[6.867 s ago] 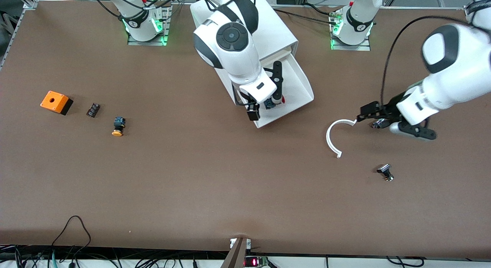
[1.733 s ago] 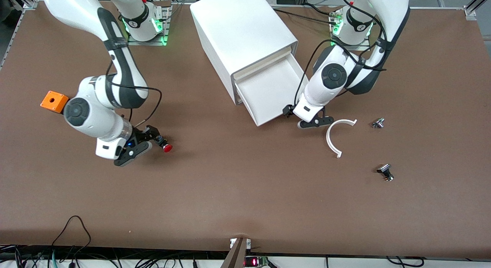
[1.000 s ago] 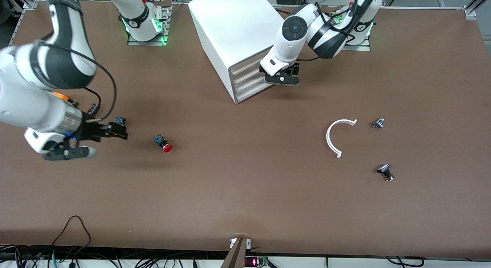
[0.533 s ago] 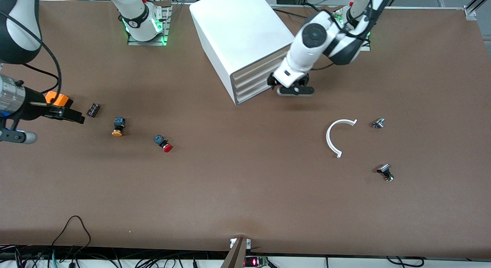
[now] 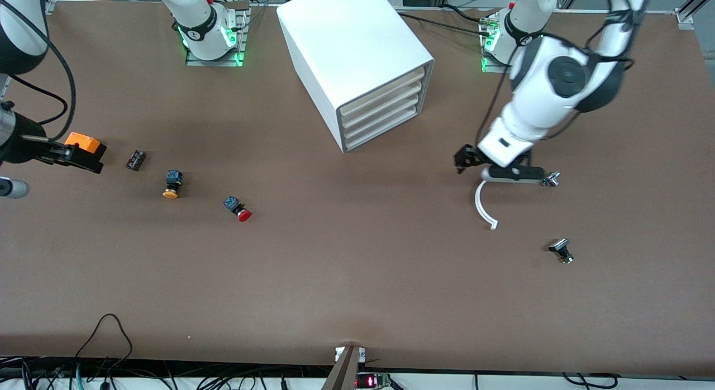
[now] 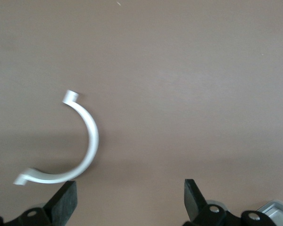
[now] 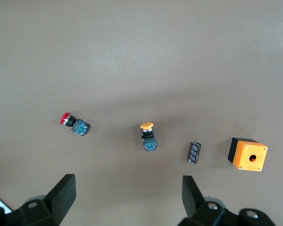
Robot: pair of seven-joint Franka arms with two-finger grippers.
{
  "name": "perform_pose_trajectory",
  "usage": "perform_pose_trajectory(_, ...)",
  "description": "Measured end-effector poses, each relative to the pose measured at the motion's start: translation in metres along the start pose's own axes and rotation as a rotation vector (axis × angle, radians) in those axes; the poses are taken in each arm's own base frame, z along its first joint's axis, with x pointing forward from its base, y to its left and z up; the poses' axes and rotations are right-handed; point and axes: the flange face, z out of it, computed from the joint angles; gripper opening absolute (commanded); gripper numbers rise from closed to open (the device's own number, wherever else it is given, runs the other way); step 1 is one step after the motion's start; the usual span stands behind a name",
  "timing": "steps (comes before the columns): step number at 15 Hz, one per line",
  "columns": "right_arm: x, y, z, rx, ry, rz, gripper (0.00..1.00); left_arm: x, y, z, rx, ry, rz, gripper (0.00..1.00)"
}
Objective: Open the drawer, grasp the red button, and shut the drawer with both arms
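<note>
The white cabinet stands with all four cream drawer fronts shut. The red-capped button lies on the table, nearer the front camera than the cabinet and toward the right arm's end; it also shows in the right wrist view. My right gripper is open and empty over the table's edge beside the orange box. My left gripper is open and empty well above a white curved piece, which the left wrist view also shows.
An orange-yellow capped button and a small dark component lie between the orange box and the red button. Two small metal parts lie near the curved piece, toward the left arm's end.
The drawer was open and is now shut. The red button went from the drawer to the table. My left gripper has left the cabinet front for the curved piece; my right gripper has drawn back.
</note>
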Motion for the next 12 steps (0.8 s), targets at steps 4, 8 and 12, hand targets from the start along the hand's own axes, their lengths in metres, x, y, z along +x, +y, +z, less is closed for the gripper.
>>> perform_pose_trajectory(4, -0.015, 0.03, -0.03, 0.012, 0.027, 0.022, 1.0, 0.03, -0.068, -0.088, 0.026, -0.036, 0.1, 1.0)
perform_pose_trajectory(8, -0.023, 0.059, -0.042, 0.011, 0.024, -0.018, 1.0, 0.031, -0.106, -0.145, 0.097, -0.046, 0.137, 1.0)
perform_pose_trajectory(12, -0.021, 0.066, -0.013, 0.007, -0.039, -0.035, 1.0, 0.029, -0.1, -0.165, 0.119, -0.04, 0.152, 1.0)
